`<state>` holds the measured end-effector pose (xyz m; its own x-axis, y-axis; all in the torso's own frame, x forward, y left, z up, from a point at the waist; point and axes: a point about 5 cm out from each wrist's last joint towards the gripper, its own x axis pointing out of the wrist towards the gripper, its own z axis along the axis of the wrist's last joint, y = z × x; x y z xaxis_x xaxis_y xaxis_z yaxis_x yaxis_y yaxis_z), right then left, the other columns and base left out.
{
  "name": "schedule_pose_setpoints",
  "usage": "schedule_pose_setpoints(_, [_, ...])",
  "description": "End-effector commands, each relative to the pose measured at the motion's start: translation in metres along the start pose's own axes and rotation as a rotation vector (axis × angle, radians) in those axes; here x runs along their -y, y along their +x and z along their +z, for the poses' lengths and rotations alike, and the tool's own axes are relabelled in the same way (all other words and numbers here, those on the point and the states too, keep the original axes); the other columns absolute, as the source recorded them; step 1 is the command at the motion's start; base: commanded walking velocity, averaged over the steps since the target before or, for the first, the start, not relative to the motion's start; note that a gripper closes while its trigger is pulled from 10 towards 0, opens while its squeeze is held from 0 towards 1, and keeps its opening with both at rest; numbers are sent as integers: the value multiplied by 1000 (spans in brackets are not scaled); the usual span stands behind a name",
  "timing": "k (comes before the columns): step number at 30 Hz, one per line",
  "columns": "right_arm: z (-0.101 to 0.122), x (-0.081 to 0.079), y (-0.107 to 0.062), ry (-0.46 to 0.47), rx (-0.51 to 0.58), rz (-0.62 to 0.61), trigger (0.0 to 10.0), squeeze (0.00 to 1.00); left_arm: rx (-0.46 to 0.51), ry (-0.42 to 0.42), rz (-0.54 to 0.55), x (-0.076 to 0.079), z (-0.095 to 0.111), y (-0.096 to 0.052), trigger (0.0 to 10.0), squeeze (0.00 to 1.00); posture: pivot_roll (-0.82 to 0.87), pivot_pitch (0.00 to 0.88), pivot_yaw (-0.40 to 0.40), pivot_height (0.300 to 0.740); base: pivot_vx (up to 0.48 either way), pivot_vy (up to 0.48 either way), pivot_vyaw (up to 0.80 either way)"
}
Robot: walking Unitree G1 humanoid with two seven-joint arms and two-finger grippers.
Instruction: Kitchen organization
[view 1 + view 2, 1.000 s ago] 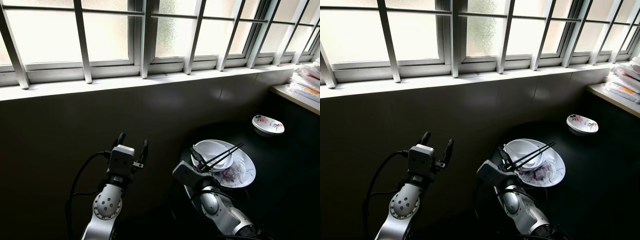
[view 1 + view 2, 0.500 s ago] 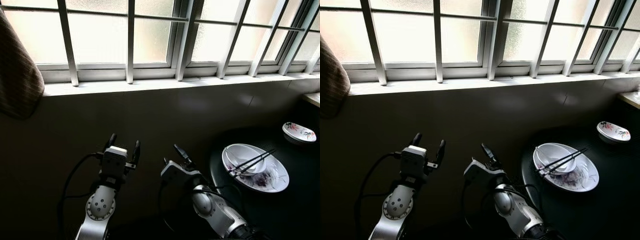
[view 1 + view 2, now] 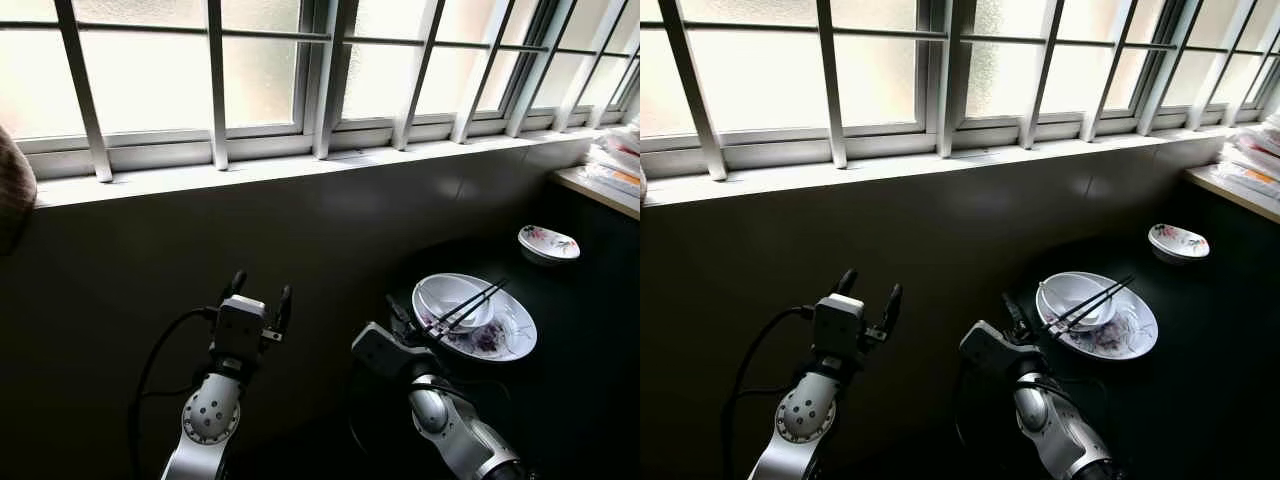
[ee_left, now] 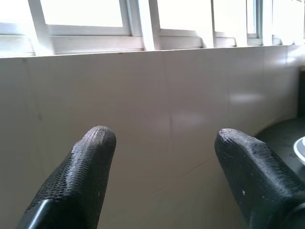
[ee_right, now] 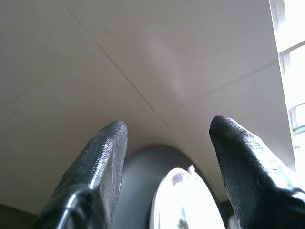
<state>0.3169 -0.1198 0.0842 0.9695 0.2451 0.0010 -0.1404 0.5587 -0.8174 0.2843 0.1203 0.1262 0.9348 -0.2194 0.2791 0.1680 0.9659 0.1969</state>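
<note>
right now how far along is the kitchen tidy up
Nothing looks done yet: the bowl with chopsticks sits on the plate, and a small dish lies farther back on the dark table. The right pincer is open near the plate; the left pincer is open, holding nothing.

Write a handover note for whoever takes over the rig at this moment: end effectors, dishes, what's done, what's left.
Left end effector: open, empty, raised toward the wall below the window.
Right end effector: open, empty, just short of the plate, pointing past it toward the wall.
Dishes on the dark table: the plate carries a bowl with a spoon inside and chopsticks laid across its rim; a small dish sits apart, farther right.
Done: nothing grasped.
Left: collect and put away the dishes.
</note>
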Motion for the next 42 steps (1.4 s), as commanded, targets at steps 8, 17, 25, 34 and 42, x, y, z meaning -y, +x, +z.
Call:
schedule_pose_setpoints(8, [-11, 10, -5, -78, -49, -7, 10000, 0, -11, 6, -15, 2, -2, 0, 10000, 0, 28, 0, -77, 740, 0, 0, 0])
schedule_pose_setpoints(17, [-34, 22, -14, -47, -192, -42, 10000, 0, -20, 5, -18, 3, -4, -1, 10000, 0, 26, 0, -77, 740, 0, 0, 0])
schedule_pose_setpoints(25, [-38, 23, -26, -25, -238, -55, 10000, 0, -25, 6, -20, 3, -5, -1, 10000, 0, 17, 0, -78, 740, 0, 0, 0])
schedule_pose_setpoints(34, [-53, 26, -35, 30, -311, -16, 10000, 0, -29, 4, -24, 4, -6, -1, 10000, 0, 8, 0, -73, 740, 0, 0, 0])
schedule_pose_setpoints(42, [-63, 36, -31, -24, -320, -17, 10000, 0, -27, 6, -20, 3, -6, 1, 10000, 0, 15, 0, -76, 740, 0, 0, 0])
